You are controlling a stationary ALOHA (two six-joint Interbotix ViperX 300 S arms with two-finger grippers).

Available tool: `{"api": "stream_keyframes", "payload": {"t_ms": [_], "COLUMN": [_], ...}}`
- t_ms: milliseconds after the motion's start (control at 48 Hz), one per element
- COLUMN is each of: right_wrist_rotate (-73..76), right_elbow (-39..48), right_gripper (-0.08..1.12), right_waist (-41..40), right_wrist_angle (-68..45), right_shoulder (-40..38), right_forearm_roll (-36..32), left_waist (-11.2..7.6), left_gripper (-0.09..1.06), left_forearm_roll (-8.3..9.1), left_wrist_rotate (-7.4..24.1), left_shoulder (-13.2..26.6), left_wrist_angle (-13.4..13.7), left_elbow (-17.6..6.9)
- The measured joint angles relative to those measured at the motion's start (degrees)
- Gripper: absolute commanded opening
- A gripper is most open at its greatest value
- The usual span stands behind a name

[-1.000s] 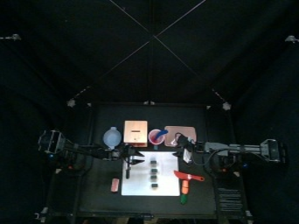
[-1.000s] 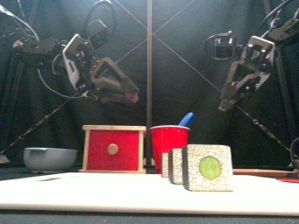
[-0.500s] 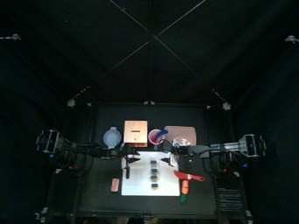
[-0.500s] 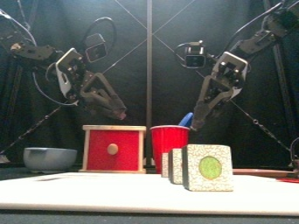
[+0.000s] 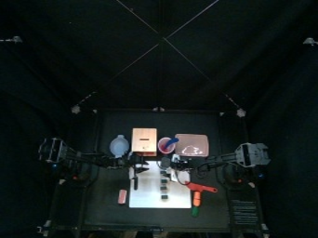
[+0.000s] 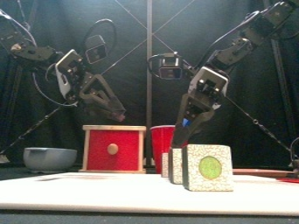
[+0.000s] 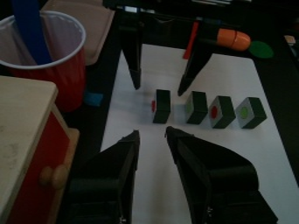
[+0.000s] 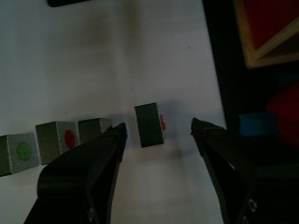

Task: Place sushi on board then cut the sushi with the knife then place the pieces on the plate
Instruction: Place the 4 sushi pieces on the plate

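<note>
The board point(image 5: 147, 197) lies in the middle of the table point(image 5: 106, 212) with the sushi point(image 7: 205, 108) on it, already in four pieces, the row running front to back. My right fingers point(image 8: 225, 157) hang spread wide above the row's back end, the end piece point(image 8: 147, 124) just below and between them, their gap lined along the row. My left fingers point(image 7: 111, 171), parted a little and empty, hover off to that end's side, so the right arm is nearer.

Black curtains point(image 5: 159, 56) all round — small black table point(image 5: 107, 216).
</note>
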Motion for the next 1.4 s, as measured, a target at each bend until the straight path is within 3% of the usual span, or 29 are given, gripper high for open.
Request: {"api": "stream_keyframes", "payload": {"t_ms": [292,604,708,1146,1396], "right_wrist_rotate": [0.1,0.3,0.3,0.4,0.5], "right_elbow": [-2.5,-3.0,-2.7,5.8,7.0], "right_gripper": [0.89,0.59,0.56,0.56,0.56], "right_waist": [0.1,-0.1,-0.2,-6.8,-16.0], "right_wrist_angle": [0.0,0.1,0.7,14.5,17.8], "right_shoulder": [5.2,6.7,6.3,-13.0,-15.9], "right_forearm_roll": [-0.1,0.5,1.4,5.4,4.6], "left_waist": [0.18,0.18,0.18,0.35,0.62], "left_gripper": [0.72,0.72,0.72,0.72,0.72], "left_forearm_roll": [0.00,0.00,0.09,0.09,0.09], "left_wrist_rotate": [0.1,0.2,0.2,0.2,0.1], "left_shoulder": [0.4,0.4,0.4,0.5,0.4], "left_wrist_angle": [0.0,0.0,0.3,1.1,1.1], "left_elbow": [-0.1,0.0,0.0,0.3,0.3]}}
